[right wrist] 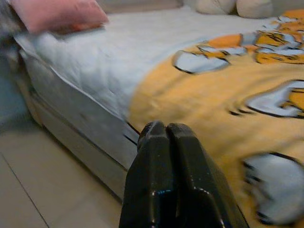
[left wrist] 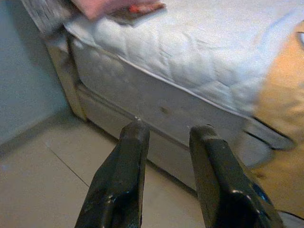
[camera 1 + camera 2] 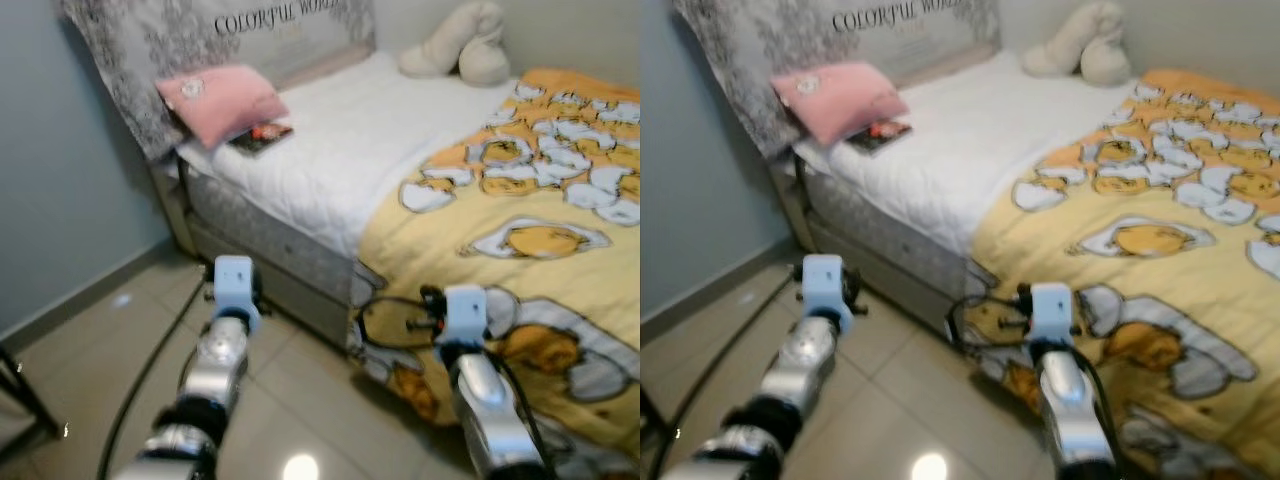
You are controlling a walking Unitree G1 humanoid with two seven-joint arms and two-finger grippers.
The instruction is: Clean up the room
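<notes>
- The bed (image 3: 330, 150) stood against the blue-grey wall (image 3: 60, 200), its white mattress bare at the head end.
- The yellow blanket (image 3: 540, 240) covered the foot end and hung over the near edge towards the tiled floor (image 3: 300, 400).
- A grey patterned pillow (image 3: 200, 50) leaned at the head, and a cream plush toy (image 3: 460, 45) sat at the far corner.
- A pink cushion (image 3: 220, 100) lay by the pillow, partly on top of a book (image 3: 262, 135), the likeliest thing to tidy first.
- The left tool (image 2: 166, 137) was held over the floor just short of the bed's side, fingers moderately apart and holding nothing.
- The right tool (image 1: 166, 130) was near the blanket's hanging edge, fingers pressed together and empty.
- A dark cable (image 3: 150, 370) ran from the left tool back along its arm.
- Judgement: the robot was approaching, and the book was well out of reach. It would do best to step closer to the head end and bring the left tool in low and level to the free edge of the book so the cushion is not dragged.
</notes>
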